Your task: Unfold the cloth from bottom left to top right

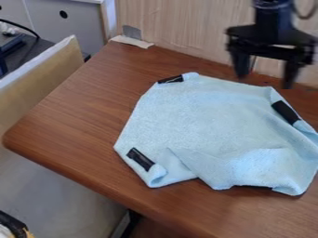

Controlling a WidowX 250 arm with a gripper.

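Wood panel [180, 28] partly hidden by wide-spread pincer [265, 82]; table [81, 116] bears partly folded cloth [199, 111].

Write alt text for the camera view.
A light blue cloth, partly folded, with three black strips near its edges, lies on a brown wooden table. A black gripper hangs near the cloth's far edge, fingers apart.

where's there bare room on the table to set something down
The widest bare patch of table lies left of the cloth, up to the pale strip at the far corner; a narrower one runs between cloth and near edge. Crowded: the right, with cloth spread and the tool hanging near the back.
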